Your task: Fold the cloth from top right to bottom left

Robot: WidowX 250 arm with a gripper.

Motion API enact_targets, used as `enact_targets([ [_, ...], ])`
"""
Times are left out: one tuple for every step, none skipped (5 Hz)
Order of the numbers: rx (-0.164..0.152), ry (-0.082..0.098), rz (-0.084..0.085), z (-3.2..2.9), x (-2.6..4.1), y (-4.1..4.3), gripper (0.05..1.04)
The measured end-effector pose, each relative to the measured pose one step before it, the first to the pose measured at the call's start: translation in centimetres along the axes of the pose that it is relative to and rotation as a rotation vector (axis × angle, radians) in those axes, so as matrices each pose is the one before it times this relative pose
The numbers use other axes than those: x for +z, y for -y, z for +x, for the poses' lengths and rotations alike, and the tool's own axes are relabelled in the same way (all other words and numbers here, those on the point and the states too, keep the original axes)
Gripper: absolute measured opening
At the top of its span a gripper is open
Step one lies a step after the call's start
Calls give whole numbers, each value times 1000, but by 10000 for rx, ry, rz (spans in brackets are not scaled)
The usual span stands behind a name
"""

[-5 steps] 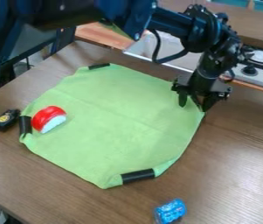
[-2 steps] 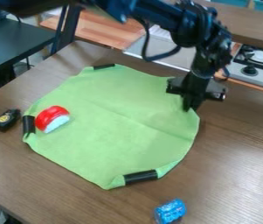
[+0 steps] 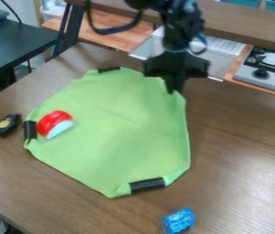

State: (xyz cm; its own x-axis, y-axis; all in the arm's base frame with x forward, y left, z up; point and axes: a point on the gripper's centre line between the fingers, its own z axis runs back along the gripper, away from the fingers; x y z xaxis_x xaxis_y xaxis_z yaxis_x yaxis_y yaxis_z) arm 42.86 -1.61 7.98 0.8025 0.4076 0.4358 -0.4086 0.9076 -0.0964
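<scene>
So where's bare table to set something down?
Bare wood right of the cloth, between blue cylinder and stove; more below the black gadget. Crowded: cloth's left corner by the red toy, and its top right, at the gripper.

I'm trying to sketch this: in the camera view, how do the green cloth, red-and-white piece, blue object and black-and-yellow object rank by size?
1. Green cloth
2. Red-and-white piece
Blue object and black-and-yellow object: too alike to rank.
</scene>
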Motion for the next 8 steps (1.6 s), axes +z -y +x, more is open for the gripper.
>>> enact_targets([
  [530,-273,-168,-206,2147,-4297,50],
  [485,-302,37,-336,1601,-4247,50],
  [237,-405,-15,-451,1635,-4156,49],
  [-528,-59,-317,-857,1532,-2515,49],
  [-186,-21,-205,-488,1388,-2019,49],
  [158,-117,308,-198,482,-2186,75],
  [111,-232,1043,-351,105,-1563,212],
  [61,-74,297,-83,-17,-348,466],
])
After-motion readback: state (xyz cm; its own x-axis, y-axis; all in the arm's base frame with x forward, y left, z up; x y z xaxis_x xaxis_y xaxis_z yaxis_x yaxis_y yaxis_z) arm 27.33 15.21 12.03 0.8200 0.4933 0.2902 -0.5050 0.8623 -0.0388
